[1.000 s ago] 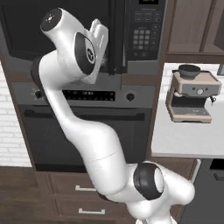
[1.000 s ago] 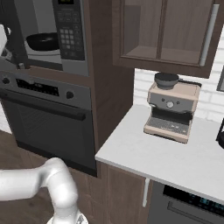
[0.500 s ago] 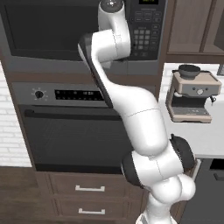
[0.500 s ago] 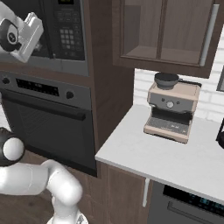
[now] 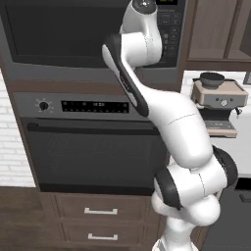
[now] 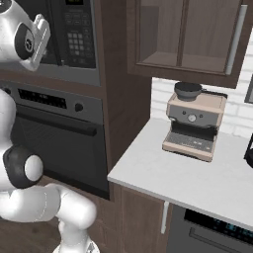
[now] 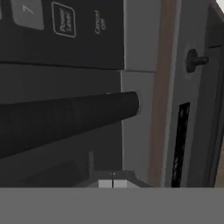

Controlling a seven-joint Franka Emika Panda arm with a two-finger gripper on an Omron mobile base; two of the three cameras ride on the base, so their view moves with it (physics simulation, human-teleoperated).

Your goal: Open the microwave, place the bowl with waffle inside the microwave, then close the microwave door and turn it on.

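Note:
The microwave point(image 5: 73, 74) sits built in above the oven, and the microwave door point(image 5: 63, 34) with its dark window is closed. The bowl with waffle is hidden. My arm reaches up so that the hand point(image 5: 143, 11) is in front of the keypad panel point(image 5: 171, 29), at its left edge. In the hand view the gripper point(image 7: 113, 183) is shut with nothing between its tips. It points at the lower part of the door, across the handle from the keypad point(image 7: 61, 30), where the Power Level and Cancel buttons show. The door's dark handle point(image 7: 87, 114) crosses that view close by.
The wall oven point(image 5: 93, 152) with its bar handle and knob point(image 5: 43, 105) is right below the microwave, with drawers point(image 5: 100, 212) under it. To the right, a coffee machine point(image 6: 192, 123) stands on the white counter point(image 6: 163, 173), beneath an upper cabinet point(image 6: 188, 34).
A second ago the microwave stood open with the bowl visible inside. The door is now closed. The arm has swung from the left of the door up and right to the keypad.

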